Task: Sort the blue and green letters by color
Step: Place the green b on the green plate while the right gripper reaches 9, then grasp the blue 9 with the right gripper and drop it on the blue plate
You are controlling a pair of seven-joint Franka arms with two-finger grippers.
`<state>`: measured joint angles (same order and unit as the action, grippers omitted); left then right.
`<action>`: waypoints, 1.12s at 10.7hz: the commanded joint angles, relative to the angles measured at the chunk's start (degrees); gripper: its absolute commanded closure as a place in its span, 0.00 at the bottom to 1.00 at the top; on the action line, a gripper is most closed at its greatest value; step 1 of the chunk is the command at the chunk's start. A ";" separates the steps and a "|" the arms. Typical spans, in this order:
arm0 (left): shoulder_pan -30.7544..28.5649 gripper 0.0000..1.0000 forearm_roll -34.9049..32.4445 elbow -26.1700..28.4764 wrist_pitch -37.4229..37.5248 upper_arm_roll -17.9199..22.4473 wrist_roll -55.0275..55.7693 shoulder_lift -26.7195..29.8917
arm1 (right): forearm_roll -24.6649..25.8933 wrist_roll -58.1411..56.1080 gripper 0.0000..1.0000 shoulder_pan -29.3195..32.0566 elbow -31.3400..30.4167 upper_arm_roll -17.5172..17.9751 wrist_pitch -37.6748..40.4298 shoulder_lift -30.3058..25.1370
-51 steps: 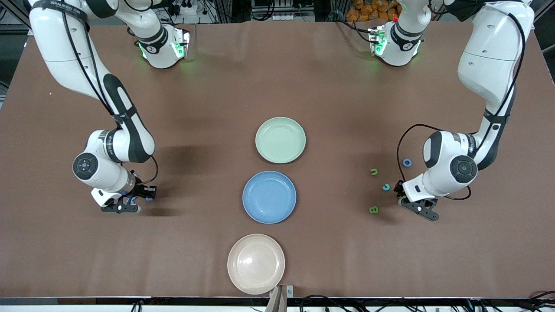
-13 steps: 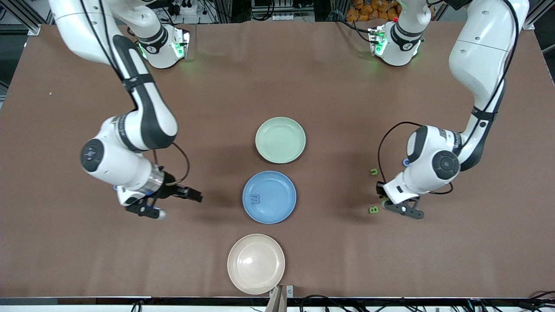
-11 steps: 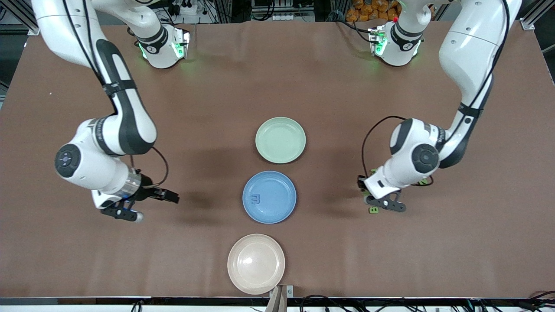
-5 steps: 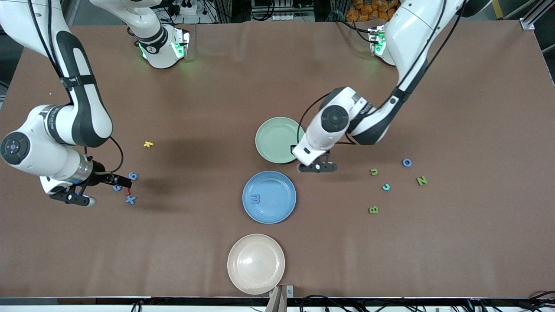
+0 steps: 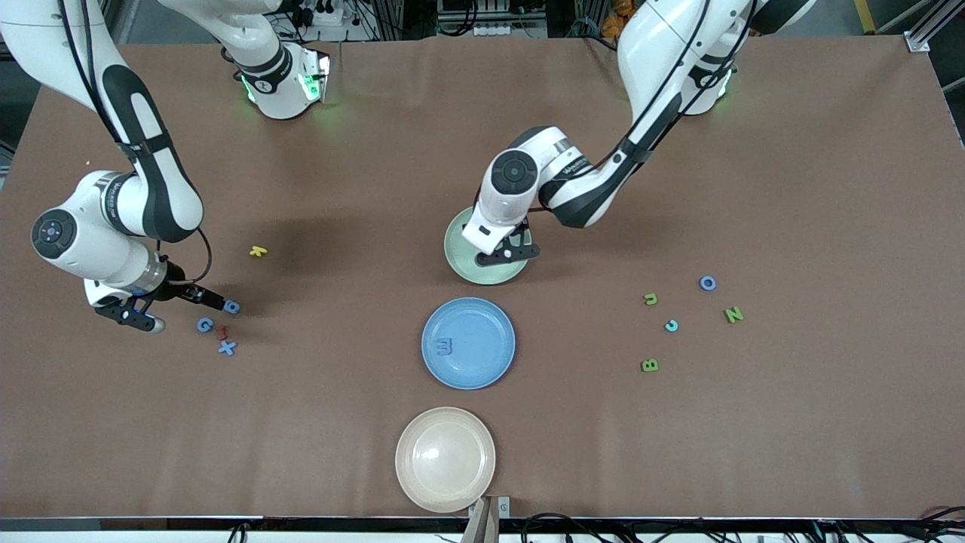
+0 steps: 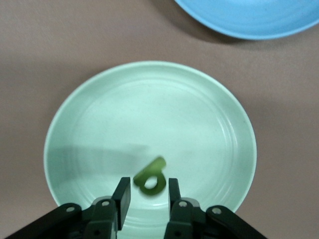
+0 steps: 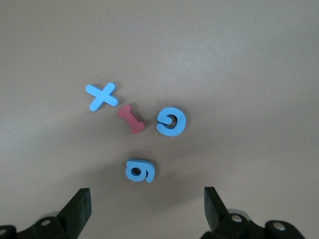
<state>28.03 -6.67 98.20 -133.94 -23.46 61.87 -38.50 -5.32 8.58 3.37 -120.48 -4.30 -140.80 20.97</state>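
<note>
One blue foam 3 (image 5: 445, 346) sits in the blue plate (image 5: 494, 365); my left gripper (image 6: 147, 195), jaws barely parted, drops a green letter (image 6: 150, 178) over the pale green plate (image 6: 209, 119), my right gripper (image 7: 145, 209) gapes over the blue 6 (image 7: 139, 170), and most letters wait.

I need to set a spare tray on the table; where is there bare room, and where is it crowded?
Bare brown table runs wide on each flank of the beige plate. Crowded: the blue foam letters beneath the right gripper, and the olive green foam letters toward the left arm's end.
</note>
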 commanded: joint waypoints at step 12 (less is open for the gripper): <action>-24.05 0.00 -6.52 -9.25 -0.53 5.36 -69.02 -2.36 | 0.31 7.07 0.68 -1.61 -1.25 0.96 -10.28 8.03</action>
<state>7.23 -12.44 90.66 -133.92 -17.41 3.09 -38.18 -5.38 14.39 2.09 -121.42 -3.30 -150.30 28.78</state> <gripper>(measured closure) 0.000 0.339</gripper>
